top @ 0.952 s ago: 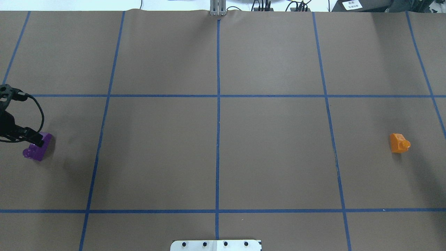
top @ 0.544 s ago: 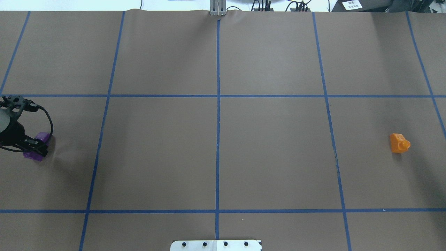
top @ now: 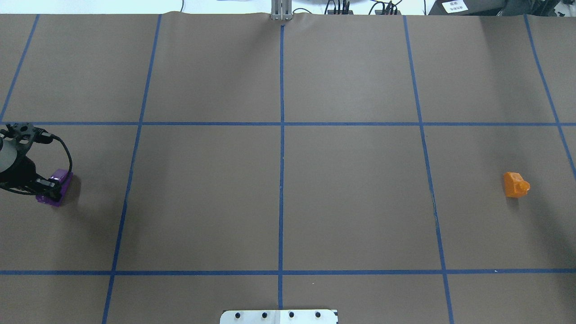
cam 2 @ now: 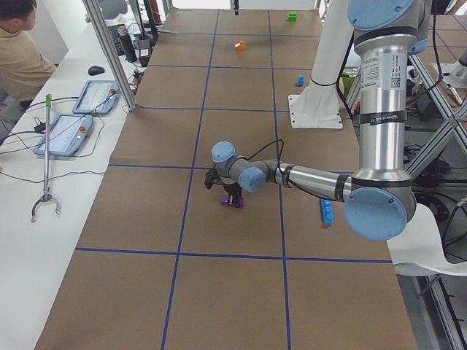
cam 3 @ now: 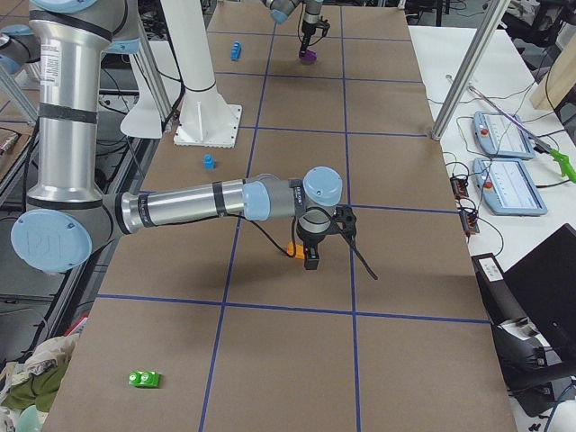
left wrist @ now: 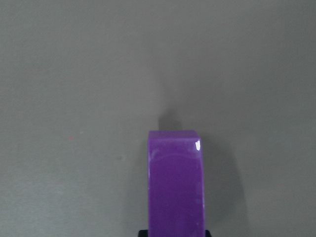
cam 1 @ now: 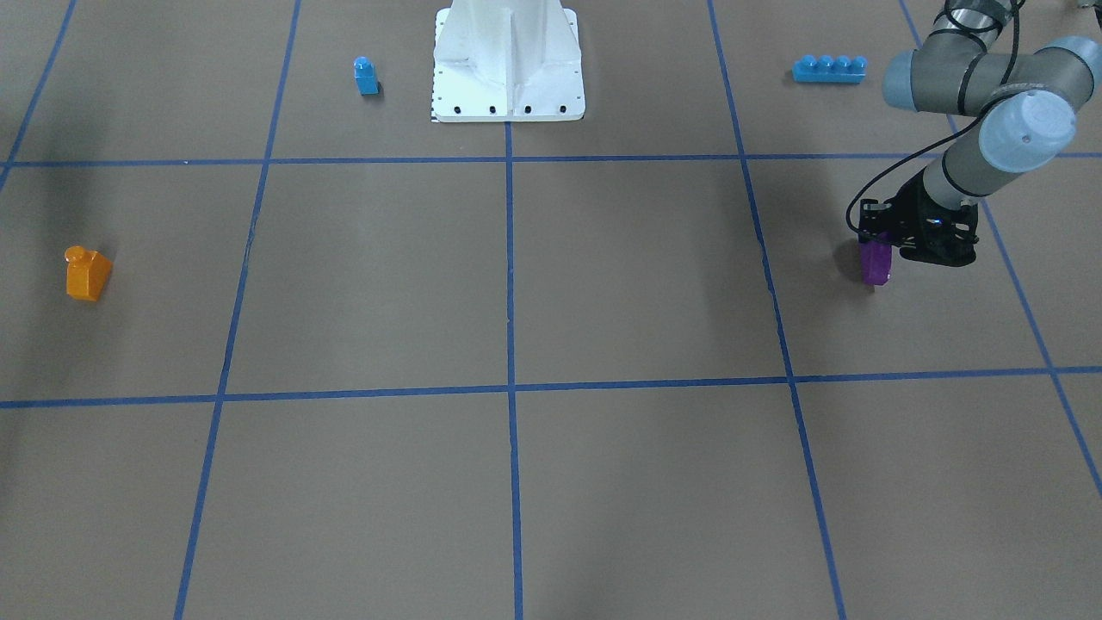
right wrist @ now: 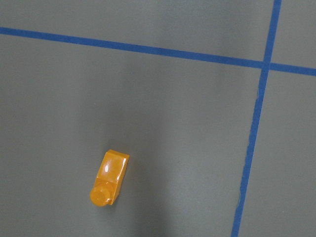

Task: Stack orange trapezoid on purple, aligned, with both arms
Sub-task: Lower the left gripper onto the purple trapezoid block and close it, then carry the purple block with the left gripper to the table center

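Where blue tape lines cross the brown table, the left arm reaches low. Its left pincer is clamped on the purple block, a glossy dark piece held lying level at the table's left side. The right arm stretches out over the right side; I cannot tell whether the right pincer is apart or together. Below it the orange trapezoid lies alone on the table, glossy, with one sloped face and one round stud.
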